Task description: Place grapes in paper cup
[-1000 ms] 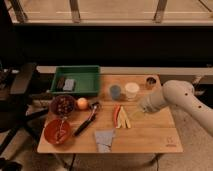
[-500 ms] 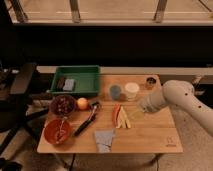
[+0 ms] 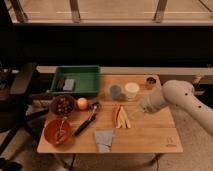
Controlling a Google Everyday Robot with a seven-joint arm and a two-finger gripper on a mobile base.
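The dark reddish-purple grapes (image 3: 63, 104) lie in a dark bowl at the left of the wooden table (image 3: 150, 135). The white paper cup (image 3: 132, 90) stands at the table's back middle, next to a blue-grey cup (image 3: 115, 92). My gripper (image 3: 136, 113) is at the end of the white arm (image 3: 175, 97) that reaches in from the right. It hovers low over the table, just right of some food sticks and in front of the paper cup, far from the grapes.
A green tray (image 3: 77, 80) with small items stands at the back left. An orange fruit (image 3: 82, 103), a black utensil (image 3: 86, 122), a red bowl (image 3: 57, 131), a grey cloth (image 3: 104, 140), food sticks (image 3: 121, 116) and a small dark cup (image 3: 150, 81) are on the table.
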